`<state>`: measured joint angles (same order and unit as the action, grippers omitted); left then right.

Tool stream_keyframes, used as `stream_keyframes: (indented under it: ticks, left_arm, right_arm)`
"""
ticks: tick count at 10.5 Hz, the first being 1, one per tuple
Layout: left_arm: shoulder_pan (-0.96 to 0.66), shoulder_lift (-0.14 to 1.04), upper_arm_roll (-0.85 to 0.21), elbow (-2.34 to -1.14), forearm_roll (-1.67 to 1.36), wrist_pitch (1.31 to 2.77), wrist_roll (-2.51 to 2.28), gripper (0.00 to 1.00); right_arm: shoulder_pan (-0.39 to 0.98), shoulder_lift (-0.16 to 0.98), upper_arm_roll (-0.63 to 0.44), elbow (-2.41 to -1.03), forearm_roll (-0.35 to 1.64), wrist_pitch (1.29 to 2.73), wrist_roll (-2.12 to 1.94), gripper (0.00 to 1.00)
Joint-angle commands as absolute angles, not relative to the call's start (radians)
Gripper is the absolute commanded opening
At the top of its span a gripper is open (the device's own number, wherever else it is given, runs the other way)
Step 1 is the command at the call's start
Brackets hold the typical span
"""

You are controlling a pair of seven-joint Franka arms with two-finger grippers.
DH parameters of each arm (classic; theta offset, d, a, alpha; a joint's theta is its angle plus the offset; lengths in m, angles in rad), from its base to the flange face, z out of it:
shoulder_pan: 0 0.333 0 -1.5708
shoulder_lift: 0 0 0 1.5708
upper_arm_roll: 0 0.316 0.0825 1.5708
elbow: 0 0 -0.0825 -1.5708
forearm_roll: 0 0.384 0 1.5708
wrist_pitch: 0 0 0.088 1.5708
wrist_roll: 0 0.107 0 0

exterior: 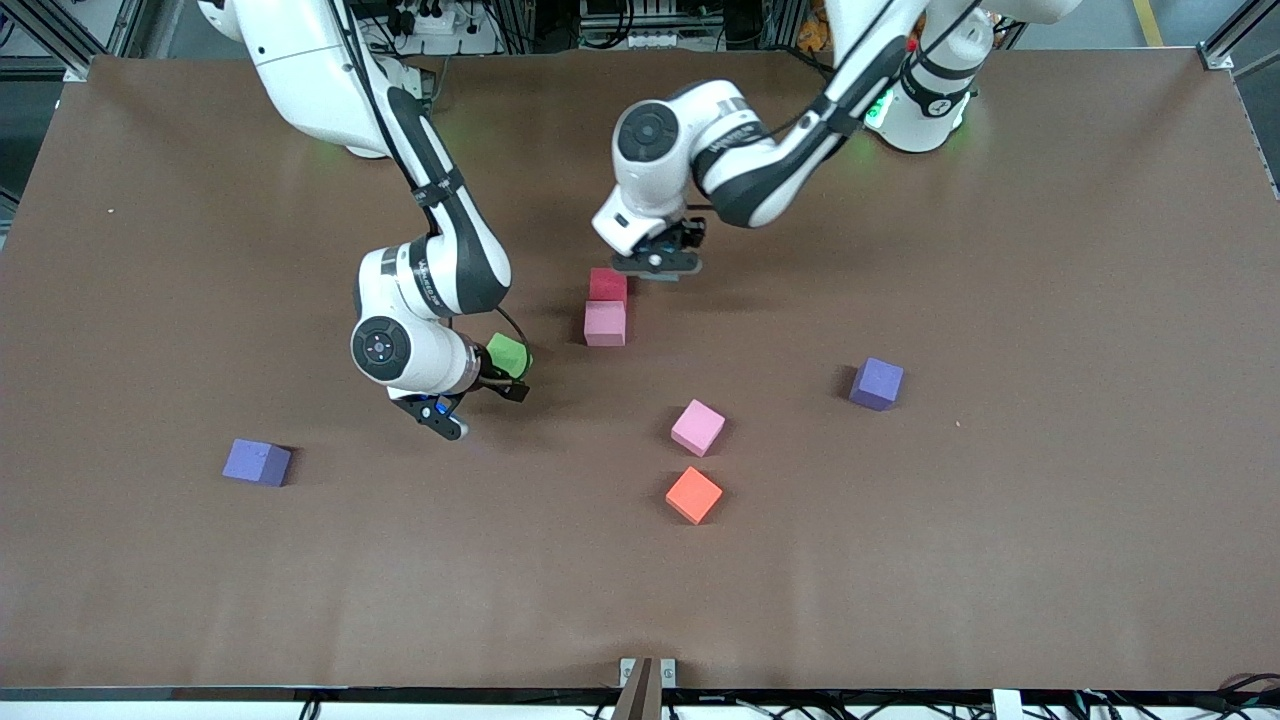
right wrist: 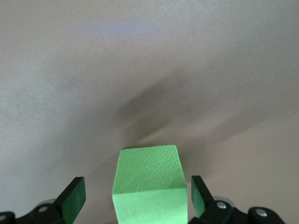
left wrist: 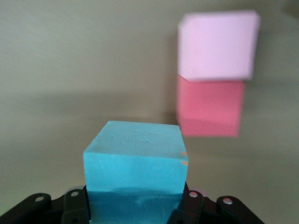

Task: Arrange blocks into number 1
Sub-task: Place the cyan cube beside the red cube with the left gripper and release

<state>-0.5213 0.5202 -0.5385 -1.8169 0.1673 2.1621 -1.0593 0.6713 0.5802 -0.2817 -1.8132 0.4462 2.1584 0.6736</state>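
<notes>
A: While you look across the tabletop from the right arm's end, what have you counted?

B: You have two purple blocks, one toward the right arm's end and one toward the left arm's end, well apart. You have one green block between the right gripper's spread jaws; they stand apart from its sides, not pinching it.

A: And the figure itself?

B: You have only a start: a red block with a pink block touching it, just nearer the camera, in a short column. The left gripper, above the tabletop beside the red one, pinches a light blue block.

A: What's left?

B: By my judgement, most of it. A second pink block and one orange block lie loose, nearer the camera. That makes eight: two purple, two pink, one each of green, red, light blue, orange.
</notes>
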Motion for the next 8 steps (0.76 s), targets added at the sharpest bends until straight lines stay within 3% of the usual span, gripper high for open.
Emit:
stream_keyframes:
  ticks: [1, 6, 8]
  left_arm:
    - [-0.621, 0.673, -0.529, -1.666, 0.187, 2.137, -1.089, 0.0]
    - [-0.729, 0.739, -0.468, -1.655, 0.19, 2.158, -1.11, 0.0]
    - [-0.739, 0.761, -0.445, -1.635, 0.187, 2.175, -1.124, 0.0]
  right_arm:
    - [0.678, 0.565, -0.288, -1.841, 0.462, 2.164, 0.623, 1.0]
    - [0.698, 0.581, -0.285, -1.842, 0.462, 2.169, 0.601, 1.0]
    - [0.698, 0.591, -0.284, -1.845, 0.462, 2.181, 0.591, 0.95]
